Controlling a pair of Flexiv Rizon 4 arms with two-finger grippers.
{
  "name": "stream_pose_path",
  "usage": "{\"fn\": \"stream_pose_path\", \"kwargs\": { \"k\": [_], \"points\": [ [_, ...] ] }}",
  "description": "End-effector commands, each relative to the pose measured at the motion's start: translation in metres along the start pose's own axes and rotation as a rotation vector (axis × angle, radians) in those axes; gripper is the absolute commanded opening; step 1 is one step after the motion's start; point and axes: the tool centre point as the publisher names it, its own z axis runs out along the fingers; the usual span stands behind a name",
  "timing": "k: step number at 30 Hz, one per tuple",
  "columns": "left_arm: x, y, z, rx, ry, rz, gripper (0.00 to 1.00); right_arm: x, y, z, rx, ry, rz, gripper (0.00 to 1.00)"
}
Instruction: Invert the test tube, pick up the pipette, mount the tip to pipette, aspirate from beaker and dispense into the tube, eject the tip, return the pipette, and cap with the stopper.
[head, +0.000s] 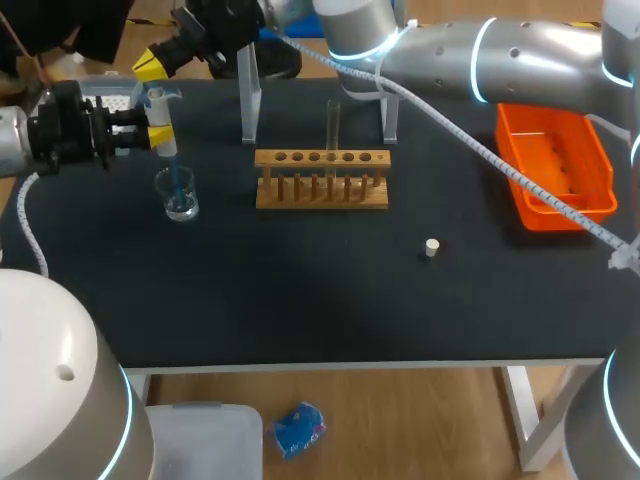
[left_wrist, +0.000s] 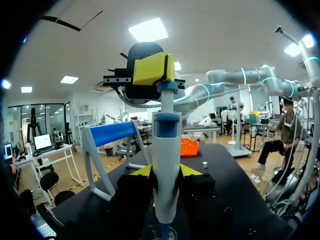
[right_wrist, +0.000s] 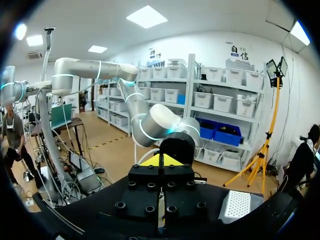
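Table (head: 300, 300): plain black
Left pincer (left_wrist: 165, 172): pinching pipette (left_wrist: 166, 145) upright, beaker (head: 180, 195) just under it
Right pincer (right_wrist: 160, 161): squeezed together, nothing in it, parked at pipette's top

No lettering, label or number can be read on anything on the table (head: 300, 300).

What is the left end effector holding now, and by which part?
The left end effector holds the pipette by its lower body, above the beaker.
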Motion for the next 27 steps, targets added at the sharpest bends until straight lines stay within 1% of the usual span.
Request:
{"fn": "stream_pose_path", "kwargs": {
  "k": [1,9,27],
  "points": [
    [-0.001,-0.002,0.0,0.002,-0.002,0.002,0.0,0.001,-0.004,0.0,-0.003,-0.004,-0.001,0.0],
    [-0.001,-0.002,0.0,0.002,-0.002,0.002,0.0,0.003,0.0,0.001,0.0,-0.003,-0.011,0.0],
    [-0.001,-0.002,0.0,0.002,-0.002,0.002,0.0,0.005,-0.012,0.002,-0.019,-0.009,0.004,0.0]
  ]
}}
